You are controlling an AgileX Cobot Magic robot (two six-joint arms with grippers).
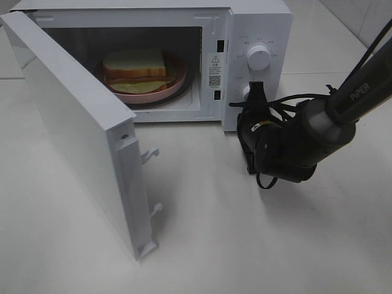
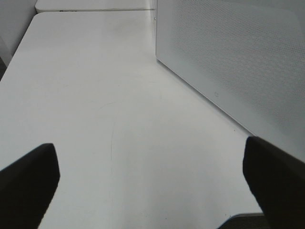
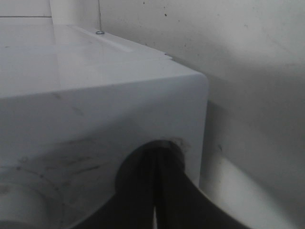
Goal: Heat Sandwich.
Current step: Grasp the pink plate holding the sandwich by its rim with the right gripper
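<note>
The sandwich (image 1: 135,68), white bread over reddish meat and pale green filling, lies on a pink plate (image 1: 176,87) inside the white microwave (image 1: 260,24). The microwave's door (image 1: 73,135) hangs wide open toward the left front. My right gripper (image 1: 253,92) is shut, with its tips at the control panel beside the lower knob (image 1: 245,94). In the right wrist view the shut right gripper (image 3: 156,160) meets the panel, with a knob (image 3: 21,200) to one side. My left gripper (image 2: 152,186) is open over bare table, with nothing between its fingers (image 2: 28,183).
The upper knob (image 1: 258,57) sits above the right gripper. The door's dotted outer face (image 2: 238,57) stands close beside the left gripper. The white table (image 1: 245,245) stretches in front of the microwave, and a wall lies behind it.
</note>
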